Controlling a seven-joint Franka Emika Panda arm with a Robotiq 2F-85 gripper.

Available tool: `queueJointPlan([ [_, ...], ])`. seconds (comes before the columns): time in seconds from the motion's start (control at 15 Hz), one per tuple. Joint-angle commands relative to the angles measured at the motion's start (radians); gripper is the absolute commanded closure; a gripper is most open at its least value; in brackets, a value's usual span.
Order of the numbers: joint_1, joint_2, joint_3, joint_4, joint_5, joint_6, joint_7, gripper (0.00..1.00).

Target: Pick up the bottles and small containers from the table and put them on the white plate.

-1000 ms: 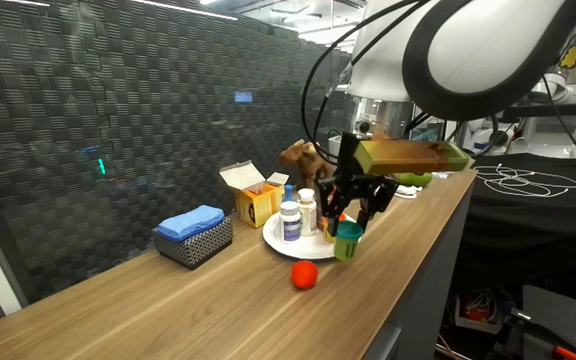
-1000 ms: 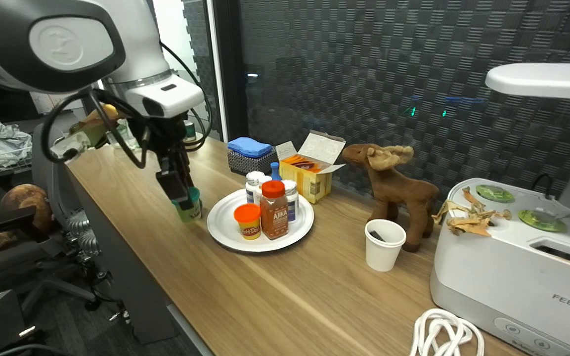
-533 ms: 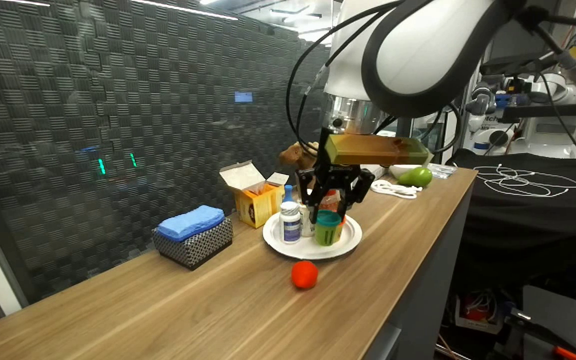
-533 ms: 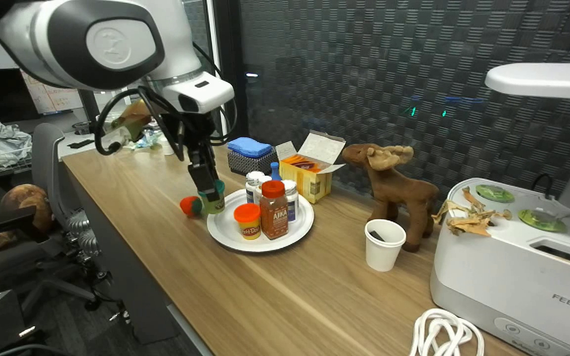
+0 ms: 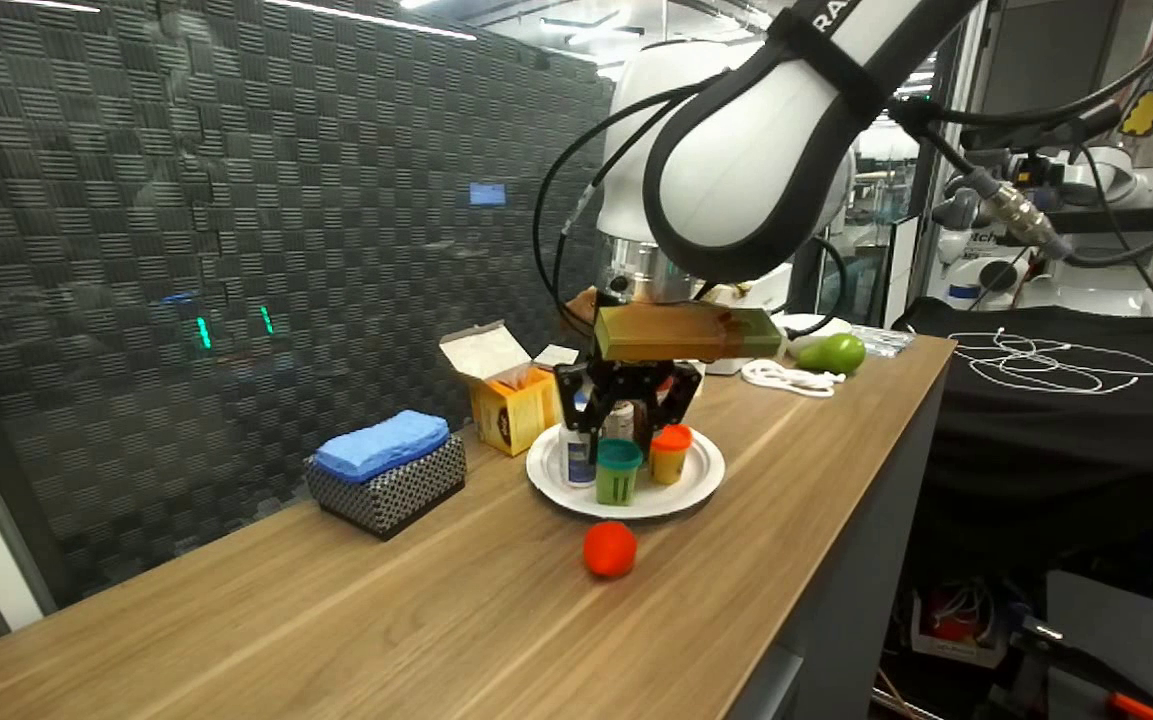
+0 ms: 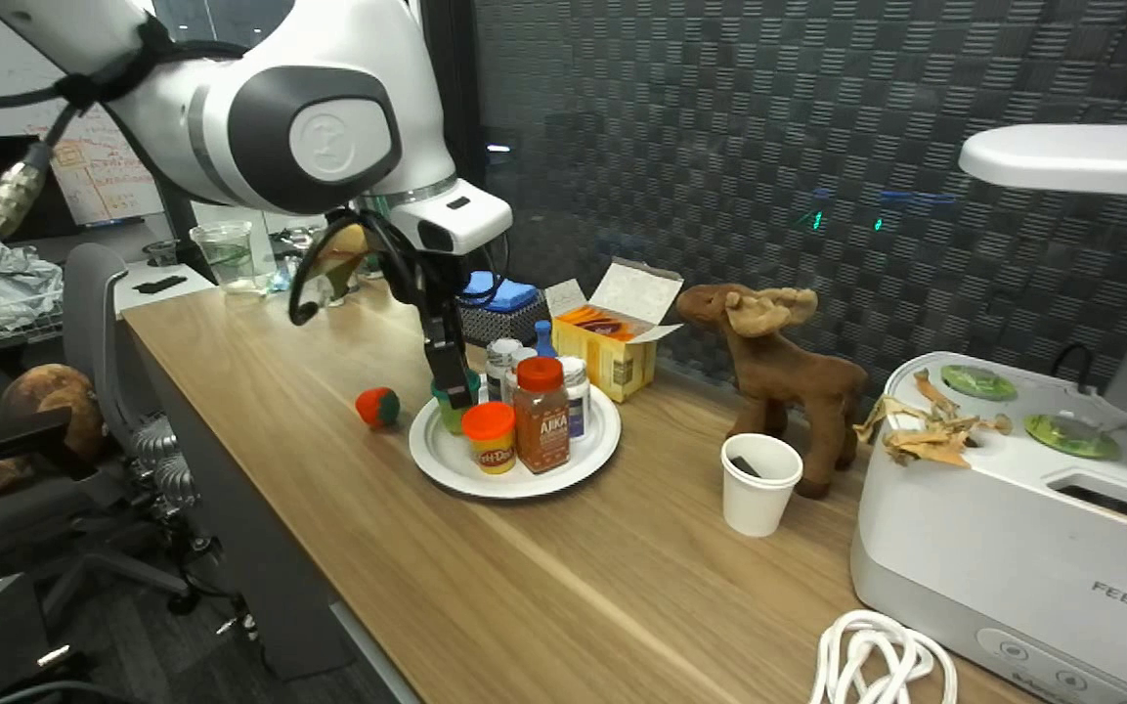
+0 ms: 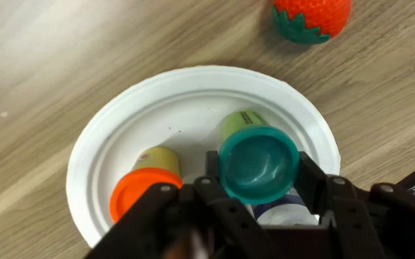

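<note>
My gripper [image 7: 258,162] is shut on the green tub [image 5: 616,485], a finger pressed to each side of its teal lid [image 7: 259,163]. The tub is upright over the near part of the white plate [image 7: 193,104]; whether its base touches the plate I cannot tell. Also on that plate stand a yellow tub with an orange lid [image 6: 491,440], a reddish-brown bottle [image 6: 542,425] and white pill bottles, one at the right [image 6: 576,396] and one behind [image 6: 501,372]. In the wrist view the fingers partly cover the orange lid and a white bottle [image 7: 286,216]. The table [image 6: 563,577] is wooden.
A toy strawberry [image 5: 609,549] lies just off the plate's edge. Behind the plate are an open yellow carton [image 6: 612,352] and a patterned box [image 5: 391,490] with a blue cloth on top. A plush moose [image 6: 783,381], white cups [image 6: 760,489] and a white appliance [image 6: 993,557] stand farther along.
The gripper has carried the green tub from beside the plate to over it, passing the strawberry, which now shows in both exterior views. The other containers have stayed in place.
</note>
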Motion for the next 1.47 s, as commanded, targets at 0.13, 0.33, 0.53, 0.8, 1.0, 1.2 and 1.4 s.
queueJointPlan([
  [0.13,0.062,0.062,-0.05,0.076,-0.019,-0.008,0.027,0.71],
  [0.33,0.078,0.056,-0.064,0.07,-0.026,-0.005,0.029,0.21],
  [0.53,0.081,0.011,-0.049,0.025,0.004,0.009,-0.011,0.0],
  [0.8,0.108,-0.071,-0.036,-0.061,-0.012,0.023,0.001,0.0],
  [1.0,0.126,-0.131,-0.01,-0.122,0.004,-0.012,0.039,0.0],
  [1.2,0.134,-0.149,0.016,-0.176,-0.009,0.021,0.11,0.0],
  [1.4,0.131,-0.131,0.041,-0.194,0.011,0.069,0.134,0.0],
])
